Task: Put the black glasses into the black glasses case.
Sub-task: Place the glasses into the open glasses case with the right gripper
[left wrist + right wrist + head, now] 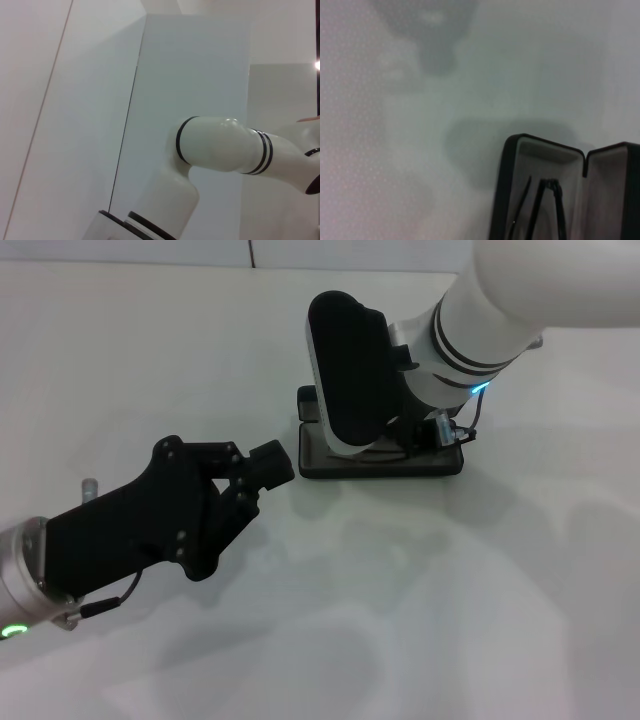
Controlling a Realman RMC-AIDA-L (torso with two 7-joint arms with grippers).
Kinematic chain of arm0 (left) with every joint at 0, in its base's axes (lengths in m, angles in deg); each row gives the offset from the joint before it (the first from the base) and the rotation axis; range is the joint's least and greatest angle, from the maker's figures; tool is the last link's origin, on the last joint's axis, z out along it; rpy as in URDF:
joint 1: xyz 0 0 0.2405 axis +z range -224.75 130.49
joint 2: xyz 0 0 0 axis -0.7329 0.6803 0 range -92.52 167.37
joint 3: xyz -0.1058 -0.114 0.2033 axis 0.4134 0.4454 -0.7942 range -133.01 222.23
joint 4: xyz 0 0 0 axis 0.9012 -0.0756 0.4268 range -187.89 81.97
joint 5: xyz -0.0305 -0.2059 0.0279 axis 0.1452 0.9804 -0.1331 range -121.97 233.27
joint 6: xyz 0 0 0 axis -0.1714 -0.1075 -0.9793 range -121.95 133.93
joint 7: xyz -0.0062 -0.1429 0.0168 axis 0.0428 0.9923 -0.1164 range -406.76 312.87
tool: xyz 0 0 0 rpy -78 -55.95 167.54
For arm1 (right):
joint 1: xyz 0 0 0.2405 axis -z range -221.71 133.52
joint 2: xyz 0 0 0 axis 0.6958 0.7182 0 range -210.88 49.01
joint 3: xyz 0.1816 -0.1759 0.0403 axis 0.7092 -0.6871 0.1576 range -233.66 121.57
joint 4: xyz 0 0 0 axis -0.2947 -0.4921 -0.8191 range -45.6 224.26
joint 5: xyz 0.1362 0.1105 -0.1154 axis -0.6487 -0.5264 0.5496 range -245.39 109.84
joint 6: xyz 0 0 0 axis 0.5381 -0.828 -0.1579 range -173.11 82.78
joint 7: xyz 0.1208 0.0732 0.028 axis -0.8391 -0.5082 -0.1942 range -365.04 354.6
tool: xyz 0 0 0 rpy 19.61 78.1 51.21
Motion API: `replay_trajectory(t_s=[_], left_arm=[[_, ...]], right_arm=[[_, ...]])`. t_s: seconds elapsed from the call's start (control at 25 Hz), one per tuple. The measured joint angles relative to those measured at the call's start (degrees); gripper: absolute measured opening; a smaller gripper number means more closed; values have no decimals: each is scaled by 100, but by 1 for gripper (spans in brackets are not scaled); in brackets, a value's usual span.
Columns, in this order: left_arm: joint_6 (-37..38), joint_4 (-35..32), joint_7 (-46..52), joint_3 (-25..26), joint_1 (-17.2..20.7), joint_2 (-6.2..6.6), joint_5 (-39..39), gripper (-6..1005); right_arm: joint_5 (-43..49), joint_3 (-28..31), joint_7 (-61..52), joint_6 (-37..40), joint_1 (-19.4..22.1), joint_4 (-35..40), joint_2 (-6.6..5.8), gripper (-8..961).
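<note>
The black glasses case (380, 466) lies open on the white table, mostly covered by my right arm. In the right wrist view its grey lining (545, 155) shows, with the thin black temple arms of the black glasses (540, 205) lying inside one half; the lenses are out of view. My right gripper (412, 434) hangs directly over the case, hidden behind its wrist. My left gripper (272, 464) is shut and empty, hovering left of the case and a little apart from its end.
The white table (450, 590) spreads around the case. The left wrist view shows only a white arm segment (215, 145) and pale wall panels.
</note>
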Motion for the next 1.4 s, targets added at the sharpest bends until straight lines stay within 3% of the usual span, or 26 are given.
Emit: replay_trajectory(t_s=[0.72,1.16,1.4], left_arm=[[-30,3,-9,3,-10,0,-4,68],[-35,2,-29,3,-35,-17,-3,69],[-28,0,-47,3,-59,-16,4,70]], right_arm=[[78,-1,-52,233,71,239,0,104],[526,35,-234,567,554,1089,0,111],[578,472,-289,958,1135,1901,-1,111]])
